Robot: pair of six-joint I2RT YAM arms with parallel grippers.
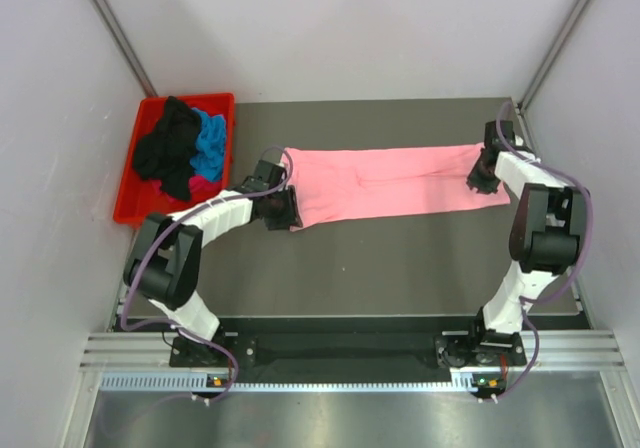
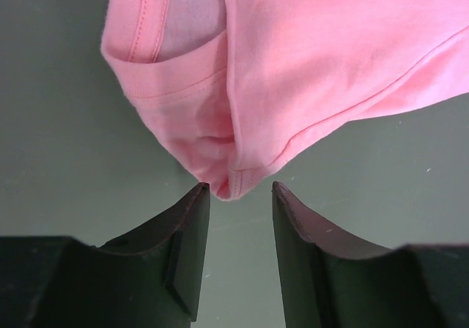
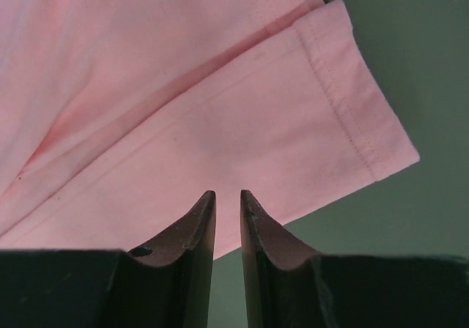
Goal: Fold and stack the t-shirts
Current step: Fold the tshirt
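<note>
The light pink t-shirt (image 1: 390, 180) lies folded into a long strip across the middle of the table. My left gripper (image 1: 287, 209) is at its left end. In the left wrist view the jaws (image 2: 238, 187) stand open, and a rumpled corner of the pink t-shirt (image 2: 308, 57) just reaches between the fingertips, unpinched. My right gripper (image 1: 483, 179) is at the strip's right end. In the right wrist view it (image 3: 227, 193) hovers over a flat sleeve of the pink t-shirt (image 3: 146, 86), its jaws a narrow slit apart with nothing in the gap.
A red bin (image 1: 126, 208) stands at the back left. It holds a black t-shirt (image 1: 165, 148), a bright blue one (image 1: 211, 138) and a magenta one (image 1: 203, 183). Grey walls close in on both sides, and bare dark tabletop (image 1: 400, 268) lies in front of the strip.
</note>
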